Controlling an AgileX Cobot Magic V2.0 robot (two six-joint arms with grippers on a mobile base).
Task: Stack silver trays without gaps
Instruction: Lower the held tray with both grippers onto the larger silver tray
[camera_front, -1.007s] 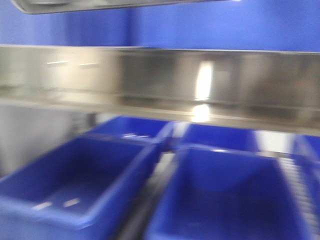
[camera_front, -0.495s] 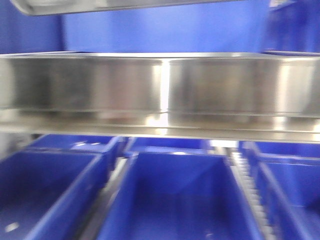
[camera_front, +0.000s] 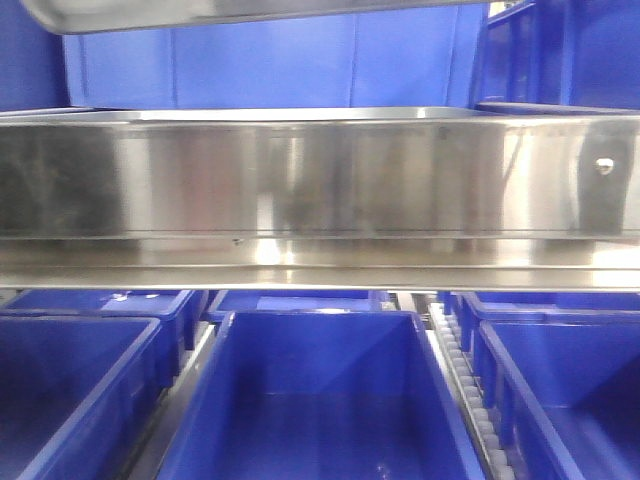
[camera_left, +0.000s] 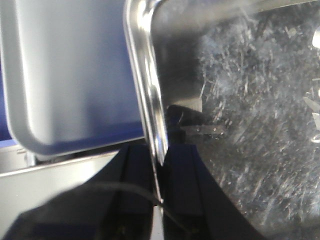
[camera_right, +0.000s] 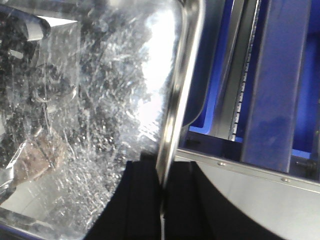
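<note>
A silver tray hangs between both grippers; only its underside edge (camera_front: 200, 12) shows along the top of the front view. My left gripper (camera_left: 159, 150) is shut on the tray's thin rim (camera_left: 145, 75), with the scratched tray floor (camera_left: 250, 125) to its right. My right gripper (camera_right: 162, 172) is shut on the opposite rim (camera_right: 182, 85), with the scratched tray floor (camera_right: 90, 115) to its left. A second pale tray (camera_left: 75, 75) with a rounded corner lies lower, left of the left gripper.
A long mirror-like steel band (camera_front: 320, 190) with a screw (camera_front: 603, 166) crosses the front view. Blue plastic bins (camera_front: 320, 400) stand in rows below it, with roller rails (camera_front: 465, 380) between them. More blue bins (camera_front: 270, 65) stand behind. Blue bins and a rail (camera_right: 245, 75) lie right of the right gripper.
The front view has swept sideways and steadied from blur to sharp. The steel band now fills the middle and one bin sits centred below. The tray edge stays at the top.
</note>
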